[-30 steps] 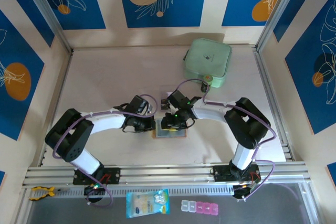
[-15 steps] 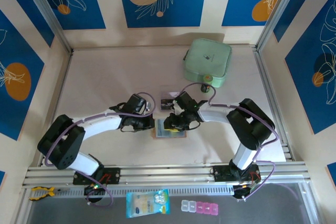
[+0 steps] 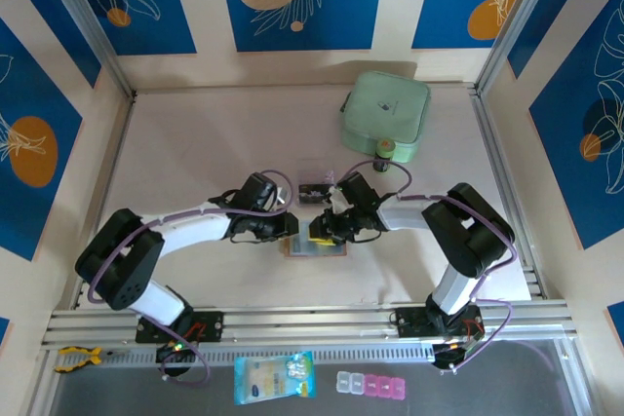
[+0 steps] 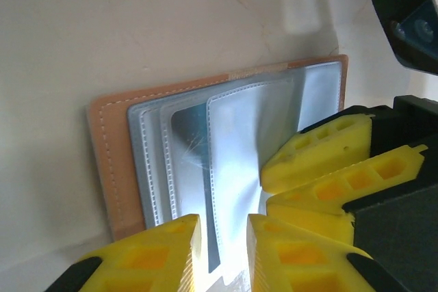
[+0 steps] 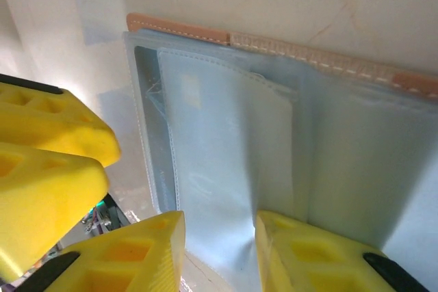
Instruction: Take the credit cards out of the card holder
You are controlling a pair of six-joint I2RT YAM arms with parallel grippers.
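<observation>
Near the front middle of the desk [image 3: 195, 143], the card holder [image 3: 314, 248] lies open and flat, grey pockets up, with my two grippers meeting over it. My left gripper [image 4: 222, 227]: jaws a narrow gap apart at the pocket edge, clamping nothing. My right gripper [image 5: 219, 227]: jaws somewhat wider, straddling a sleeve, nothing pinched. Dark card [image 3: 314, 189] with pale markings lies in a clear plastic box just beyond the holder. Whether a card sits in the pockets, I cannot tell.

An open card holder [image 4: 109, 162] lies flat on a pale table [image 4: 102, 25], its tan border framing grey stitched pockets [image 4: 233, 135]. The left gripper [image 4: 222, 227], yellow fingers slightly parted, sits at its near edge. The right gripper [image 4: 268, 188] overlaps its right side.
</observation>
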